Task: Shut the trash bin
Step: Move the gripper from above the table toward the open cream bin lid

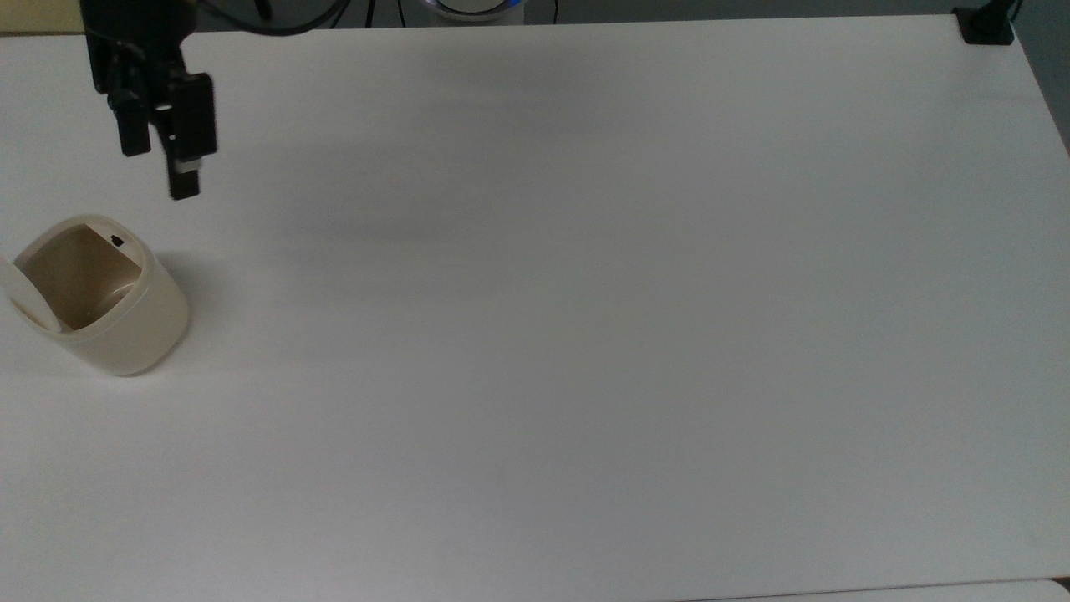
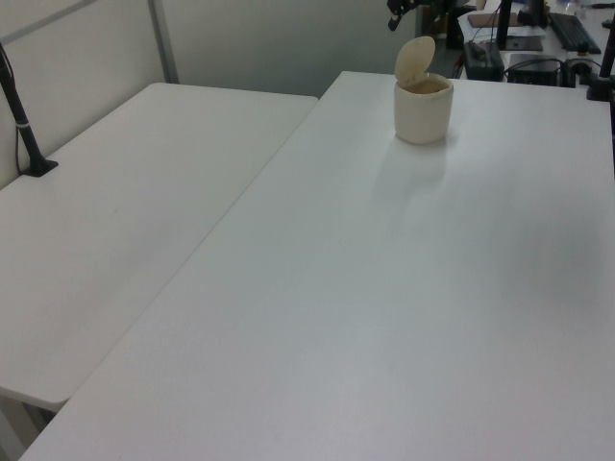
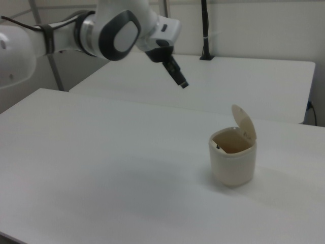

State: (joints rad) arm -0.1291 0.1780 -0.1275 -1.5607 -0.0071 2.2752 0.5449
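Observation:
The trash bin (image 1: 125,334) is a cream-beige tub standing near the top view's left edge, its mouth open and brown inside. Its lid (image 1: 18,294) stands raised on the side nearest the top view's left edge, and a tiny black button (image 1: 117,242) sits on the rim. The same trash bin (image 2: 423,113) (image 3: 233,165) has its lid (image 2: 415,60) (image 3: 245,124) tilted up. My black gripper (image 1: 159,171) (image 3: 180,80) hangs in the air beyond the bin, apart from it, turned edge-on. It is open with nothing between its fingers.
The bin stands on a wide white table (image 1: 585,334). A black clamp (image 1: 986,25) sits at the table's far right corner in the top view. A second white table (image 2: 125,192) adjoins it, carrying a black post (image 2: 24,115). The white arm (image 3: 111,33) reaches in from the right view's left.

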